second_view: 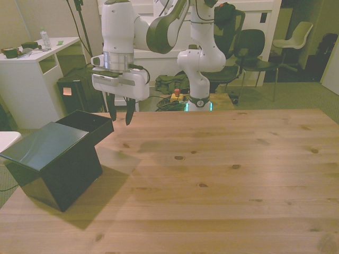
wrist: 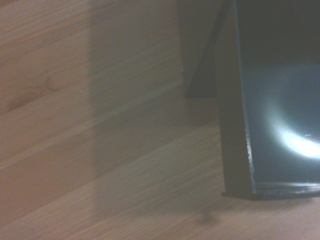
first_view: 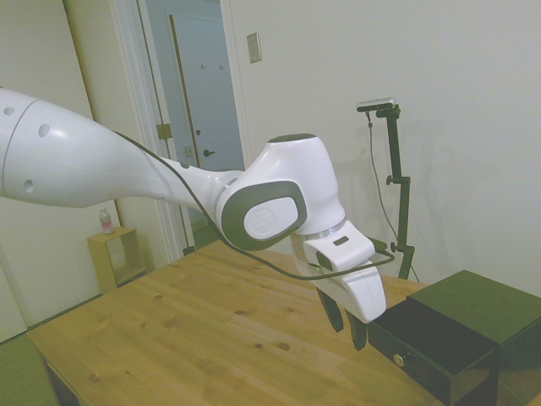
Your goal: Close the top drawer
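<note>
The top drawer (first_view: pixel 427 342) is pulled out of the small black cabinet (first_view: pixel 482 303), which stands at the table's edge, at the front view's left. In the side view the drawer front, with its small round pale knob (first_view: pixel 398 359), stands well forward of the cabinet body, and the inside of the drawer shows as a dark hollow. So the task is not yet done: the drawer is open by a good part of its length.

The gripper (first_view: pixel 347 327) hangs just in front of the drawer front, with the two dark fingers pointing down toward the wooden table (first_view: pixel 220 338). The fingers are a little apart and hold nothing. In the side view one fingertip seems very near to the upper edge of the drawer front, but I cannot tell if it touches; from the front view the gripper (second_view: pixel 120 114) seems to be a small way off from the drawer (second_view: pixel 87 126), toward the middle of the table.

The wrist view shows the drawer's thin black wall and its shiny inner floor (wrist: pixel 280 125) beside the bare wood, so the hand is just in front of the drawer's outer end.

What is left, in my judgement, is the whole push: the fingers are at about the level of the drawer front and must press it straight back until it is flush with the cabinet. The two lower drawers are not clear in these pictures.
</note>
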Robot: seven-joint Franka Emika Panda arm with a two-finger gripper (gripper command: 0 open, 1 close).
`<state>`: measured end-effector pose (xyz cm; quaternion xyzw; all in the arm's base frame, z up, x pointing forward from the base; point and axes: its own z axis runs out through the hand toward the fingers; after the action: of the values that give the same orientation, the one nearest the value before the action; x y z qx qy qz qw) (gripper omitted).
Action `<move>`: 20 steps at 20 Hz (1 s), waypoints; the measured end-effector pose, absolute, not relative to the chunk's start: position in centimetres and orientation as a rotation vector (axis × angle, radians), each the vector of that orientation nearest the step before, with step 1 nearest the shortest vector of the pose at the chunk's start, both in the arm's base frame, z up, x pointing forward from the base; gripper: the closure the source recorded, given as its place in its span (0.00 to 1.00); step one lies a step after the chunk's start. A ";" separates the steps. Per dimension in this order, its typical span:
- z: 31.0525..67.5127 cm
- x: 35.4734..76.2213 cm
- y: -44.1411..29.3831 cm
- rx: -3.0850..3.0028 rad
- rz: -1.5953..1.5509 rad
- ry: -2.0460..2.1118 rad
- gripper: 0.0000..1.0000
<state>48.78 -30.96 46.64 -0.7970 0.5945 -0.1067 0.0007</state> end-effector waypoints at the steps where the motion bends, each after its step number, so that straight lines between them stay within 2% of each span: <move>1: 46.5 48.8 -31.1 -2.502 -0.333 1.870 1.00; 20: 47.6 48.3 -36.3 -2.442 -0.370 1.960 1.00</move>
<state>48.32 -36.29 47.63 -0.7744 0.6217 -0.1174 -0.0057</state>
